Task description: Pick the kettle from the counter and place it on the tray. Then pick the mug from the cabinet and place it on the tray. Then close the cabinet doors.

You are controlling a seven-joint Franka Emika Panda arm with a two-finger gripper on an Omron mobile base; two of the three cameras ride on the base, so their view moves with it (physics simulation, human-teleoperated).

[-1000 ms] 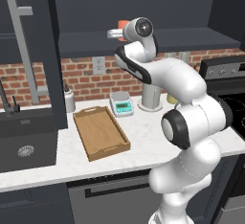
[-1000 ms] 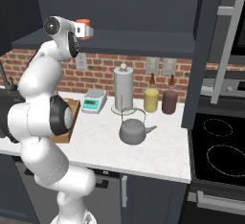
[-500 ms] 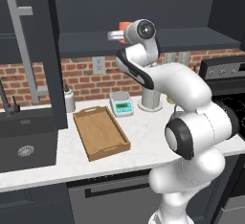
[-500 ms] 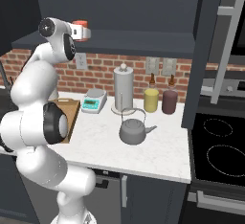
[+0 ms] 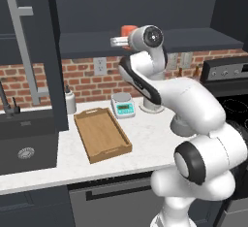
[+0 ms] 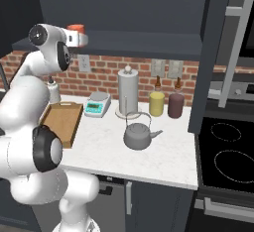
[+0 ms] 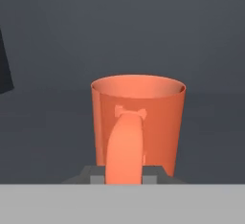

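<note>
Mug (image 7: pixel 138 122) is found up at the cabinet (image 6: pixel 124 8), level with its dark shelf and directly ahead of the hand (image 7: pixel 125 179), its handle turned toward the camera in the hand view. The two fingers stand narrow at either side of the handle's base, and the inspector judges them closed on that handle, though the contact itself sits at the very edge of the picture. In the right base view the orange-red body shows just past the white wrist (image 6: pixel 69 38). The mug reads as rigid, smooth-walled and light; it would chip or tip if knocked against the shelf edge, and a grip on the handle alone leaves it free to swing, so a slow, level carry is advised. Kettle (image 6: pixel 137 134) stands on the white counter (image 6: pixel 163 161), in front of the paper-towel cylinder (image 6: pixel 128 92) and well apart from the tray (image 5: pixel 101 135), which holds nothing. Its arched handle is the evident hold; its rounded metal body is judged heavier and slippery. By this evidence the kettle step is not done. One cabinet door (image 5: pixel 46 56) stands open at the left.
</note>
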